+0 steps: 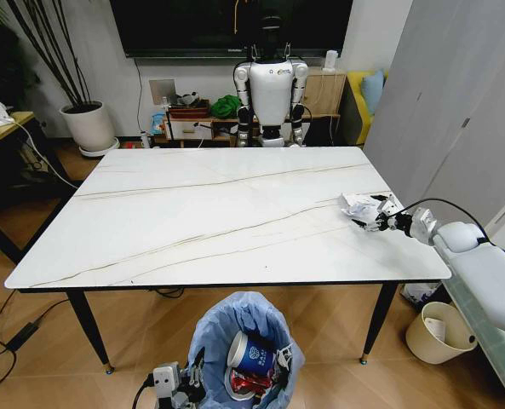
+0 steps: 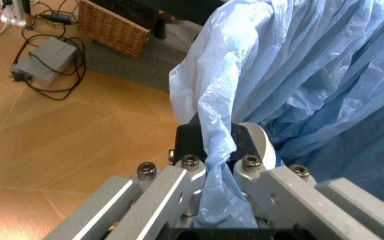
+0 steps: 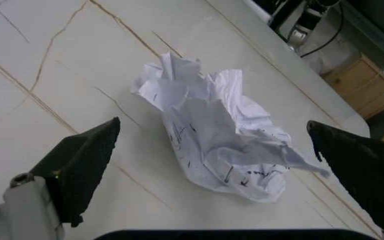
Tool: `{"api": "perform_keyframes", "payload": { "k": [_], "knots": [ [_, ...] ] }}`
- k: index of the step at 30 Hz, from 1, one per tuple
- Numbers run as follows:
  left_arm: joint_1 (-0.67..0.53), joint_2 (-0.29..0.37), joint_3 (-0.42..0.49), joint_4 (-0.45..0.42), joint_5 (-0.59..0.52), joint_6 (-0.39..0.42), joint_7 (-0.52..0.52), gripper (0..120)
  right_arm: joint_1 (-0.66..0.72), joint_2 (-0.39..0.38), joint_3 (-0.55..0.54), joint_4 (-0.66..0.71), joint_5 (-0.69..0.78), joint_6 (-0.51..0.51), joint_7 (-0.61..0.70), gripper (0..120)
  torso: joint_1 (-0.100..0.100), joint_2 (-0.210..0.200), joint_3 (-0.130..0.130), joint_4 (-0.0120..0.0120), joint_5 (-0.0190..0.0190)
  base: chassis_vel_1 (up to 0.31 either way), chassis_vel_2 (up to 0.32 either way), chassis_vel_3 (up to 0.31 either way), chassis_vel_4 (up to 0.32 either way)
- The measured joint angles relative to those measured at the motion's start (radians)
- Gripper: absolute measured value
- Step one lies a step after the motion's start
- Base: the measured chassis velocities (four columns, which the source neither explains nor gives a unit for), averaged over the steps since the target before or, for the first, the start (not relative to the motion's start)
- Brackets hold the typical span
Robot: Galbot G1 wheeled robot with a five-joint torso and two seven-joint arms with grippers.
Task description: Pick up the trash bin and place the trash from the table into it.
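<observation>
Right wrist view: my right gripper (image 3: 219, 170) was spread wide, crumpled white paper (image 3: 215, 142) centred between fingers at 12 o'clock on table (image 1: 192, 213). Left gripper (image 2: 209, 165) gripped trash bin (image 1: 243, 328) bag.

The right arm is a pale grey-white smooth shell ending in a rounded white wrist, with a thin black cable looping over it toward the right gripper (image 1: 380, 217), whose two fingers (image 3: 85, 165) are black, wedge-shaped pads. The left gripper (image 2: 215, 150) has grey metal linkage bars fastened with silver hex-socket screws, tipped with black pads.
</observation>
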Motion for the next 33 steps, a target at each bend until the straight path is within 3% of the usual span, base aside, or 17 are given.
{"api": "perform_keyframes", "payload": {
  "k": [12, 15, 25, 26, 33],
  "knots": [
    [-0.001, 0.001, 0.0, -0.001, -0.003, 0.0, -0.001, 0, 0.028, 0.026, -0.016, -0.028, 0.009, -0.006, 0.0, 97, 0.0, 0.0, 0.0, 0.0001, -0.0001, 0.0, 0.0, 0.0, 0.0],
    [-0.001, 0.002, -0.003, -0.004, -0.009, 0.0, -0.001, 0, 0.046, 0.039, -0.024, -0.052, 0.009, -0.006, -0.005, 80, 0.0, 0.0, 0.0, 0.0, -0.0001, 0.0, 0.0, 0.0, 0.0],
    [-0.006, 0.005, -0.007, -0.006, -0.019, 0.0, -0.004, 0, 0.056, 0.043, -0.029, -0.074, 0.005, -0.004, -0.006, 49, 0.0, 0.0, 0.0, 0.0, -0.0001, 0.0, 0.0, 0.0, 0.0],
    [-0.007, 0.006, -0.007, -0.006, -0.02, 0.0, -0.004, 0, 0.057, 0.043, -0.029, -0.076, 0.005, -0.004, -0.007, 41, 0.0, 0.0, 0.0, 0.0, -0.0001, 0.0, 0.0, 0.0, 0.0],
    [-0.012, 0.008, -0.008, -0.004, -0.024, 0.001, -0.006, 0, 0.056, 0.04, -0.031, -0.08, 0.006, -0.004, -0.012, 15, 0.0, 0.0, 0.0, 0.0, -0.0001, 0.0, 0.0, 0.0, 0.0]
  ]
}}
